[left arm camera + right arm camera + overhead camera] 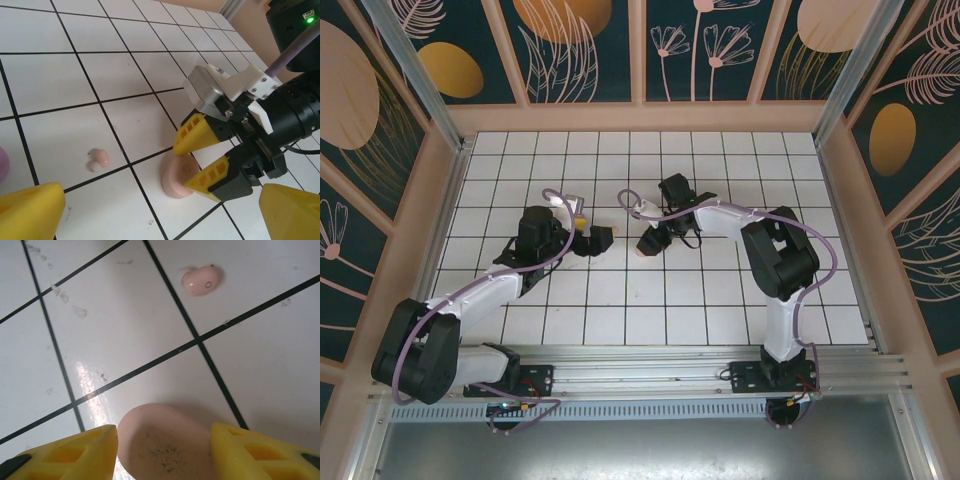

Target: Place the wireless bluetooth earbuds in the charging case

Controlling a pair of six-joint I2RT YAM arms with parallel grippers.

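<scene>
Left gripper: released, jaws spread wide, nothing held; only the yellow fingertips are seen, cut off by the frame corners.
Right gripper: lowered astride the charging case, one jaw on each side; whether the case is actually clamped cannot be told.
Charging case: pale pink, lying on the tiled table; its near part is cut off in the right wrist view, and lid state cannot be made out.
Pink earbud: lying loose on a tile near the case, apart from it.
Lilac object: cropped by the frame edge, unidentifiable.
</scene>
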